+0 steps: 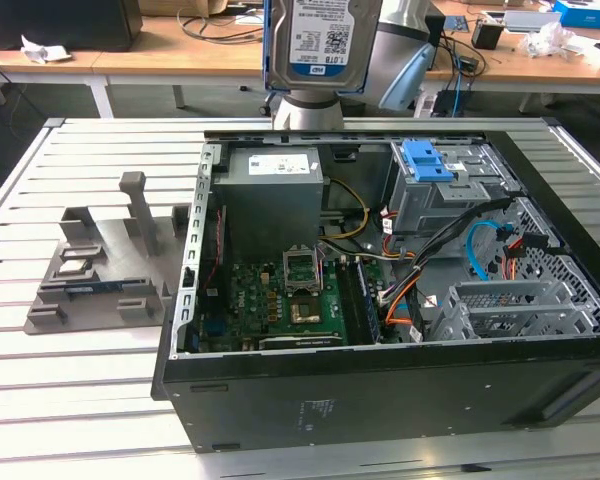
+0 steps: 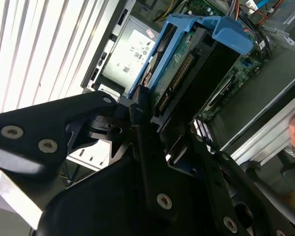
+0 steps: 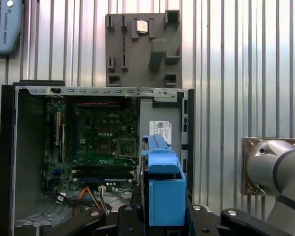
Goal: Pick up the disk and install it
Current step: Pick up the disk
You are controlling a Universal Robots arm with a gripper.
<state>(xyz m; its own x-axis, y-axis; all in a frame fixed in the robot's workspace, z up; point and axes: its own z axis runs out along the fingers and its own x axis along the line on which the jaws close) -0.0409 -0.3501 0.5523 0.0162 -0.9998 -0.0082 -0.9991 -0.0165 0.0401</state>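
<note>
- We found the gripper [image 2: 164, 123] clenched on the disk [image 1: 315, 45], its blue frame between the black fingers [image 2: 137, 110].
- We recorded the disk held aloft, above the open computer case [image 1: 380, 405].

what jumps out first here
The disk, blue-framed, hangs label-out at the top of the exterior view, above the open computer case. In the second wrist view the black tool is clamped on its frame. A grey fixture sits on the slatted table at the exterior view's left.

Slatted metal table [image 1: 60, 400], wooden desks [image 1: 200, 60]
</note>
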